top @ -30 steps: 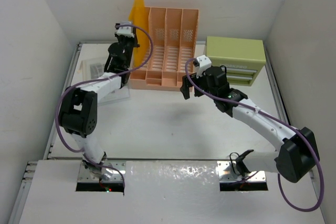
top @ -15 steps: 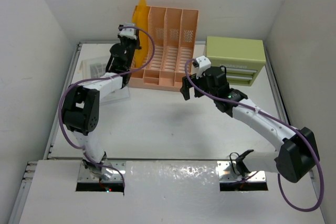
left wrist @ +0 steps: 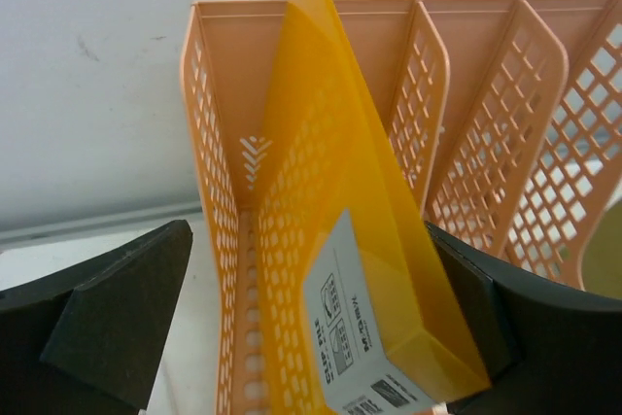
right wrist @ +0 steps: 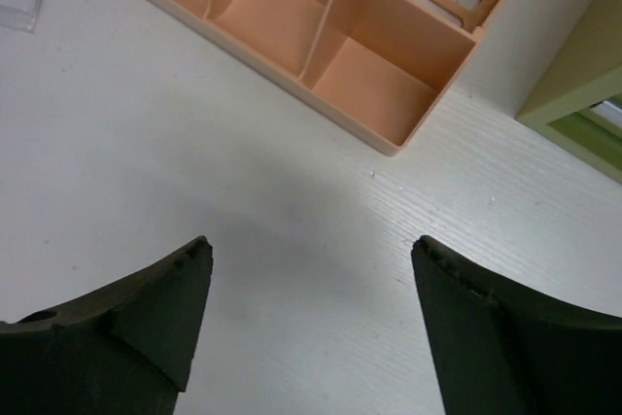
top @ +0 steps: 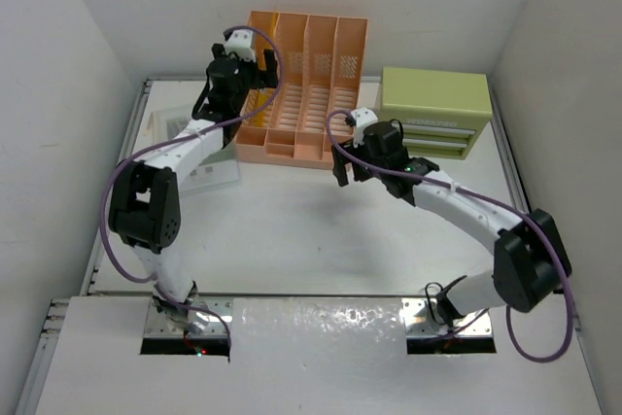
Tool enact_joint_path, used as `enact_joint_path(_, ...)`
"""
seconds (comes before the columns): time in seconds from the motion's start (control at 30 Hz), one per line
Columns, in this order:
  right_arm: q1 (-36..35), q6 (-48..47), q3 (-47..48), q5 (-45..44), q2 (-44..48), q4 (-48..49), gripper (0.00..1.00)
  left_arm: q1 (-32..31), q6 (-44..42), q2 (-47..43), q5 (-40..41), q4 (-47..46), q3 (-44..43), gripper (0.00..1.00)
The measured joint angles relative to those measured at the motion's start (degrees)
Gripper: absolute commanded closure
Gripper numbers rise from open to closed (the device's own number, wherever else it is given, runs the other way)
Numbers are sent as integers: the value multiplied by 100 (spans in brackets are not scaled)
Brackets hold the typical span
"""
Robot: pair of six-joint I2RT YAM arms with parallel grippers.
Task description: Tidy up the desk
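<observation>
Orange folder point(left wrist: 330, 191), leftmost slot of peach file rack point(left wrist: 486, 143), upper frame: probably light, slippery, floppy; pinch top edge. Left gripper point(left wrist: 309, 240), right gripper point(right wrist: 311, 245): spread, empty.

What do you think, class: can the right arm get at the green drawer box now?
Probably yes: the open right gripper hovers near the drawer box, with only bare desk between them.

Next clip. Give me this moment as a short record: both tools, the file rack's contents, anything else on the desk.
Left tool: open, jaws either side of the orange folder
Folder: tilted in the peach file rack, leftmost slot, small printed label on it
Right tool: open, empty, above bare desk
Also: green drawer box, right of rack
</observation>
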State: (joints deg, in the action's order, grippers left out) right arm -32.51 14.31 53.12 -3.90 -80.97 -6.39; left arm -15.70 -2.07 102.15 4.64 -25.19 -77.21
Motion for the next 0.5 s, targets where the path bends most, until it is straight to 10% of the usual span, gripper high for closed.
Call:
enact_joint_path(0.2, -219, -186, 791, -120, -1174, -4, 52, 48, 39, -704, -136, 1377, -350, 1)
enact_joint_path(0.5, -345, -37, 1816, -1073, -2723, 481, 51, 1344, 153, -1969, -1300, 2715, -254, 0)
